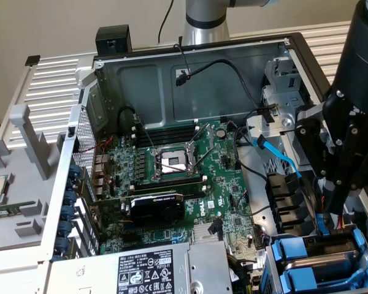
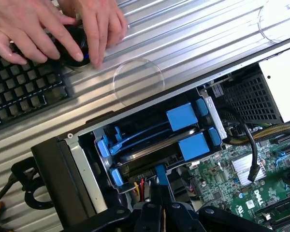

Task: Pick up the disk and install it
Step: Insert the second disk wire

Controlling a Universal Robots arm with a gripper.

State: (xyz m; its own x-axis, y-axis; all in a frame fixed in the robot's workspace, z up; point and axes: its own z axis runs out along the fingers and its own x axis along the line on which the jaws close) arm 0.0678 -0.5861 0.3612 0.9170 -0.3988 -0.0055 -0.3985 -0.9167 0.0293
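The black robot gripper (image 1: pixel 332 205) is seen at the exterior view's right, hanging over the drive bay (image 1: pixel 322 260) of the open grey metal computer case (image 1: pixel 190 55). Its fingers are pressed together on a thin bright blue plastic tab (image 2: pixel 160 173). The tab is seen clearly in the wrist view, where it sticks out from the edge of the drive bay, right at the fingertips.

The disk in its bright blue plastic carrier frame (image 2: pixel 154 147) is seen standing on edge inside the drive bay, with blue clips at both ends. A second blue-handled drive carrier (image 2: pixel 150 128) is stacked right next to it in the same bay.

In the exterior view, the green circuit board (image 1: pixel 172 184) with its square silver chip socket (image 1: pixel 173 160) is seen beside the drive bay, in the middle of the case.

In the wrist view, two hands (image 2: pixel 53 26) are seen well away from the drive bay, resting on a round black object (image 2: pixel 72 43) by a black keyboard (image 2: pixel 19 84).
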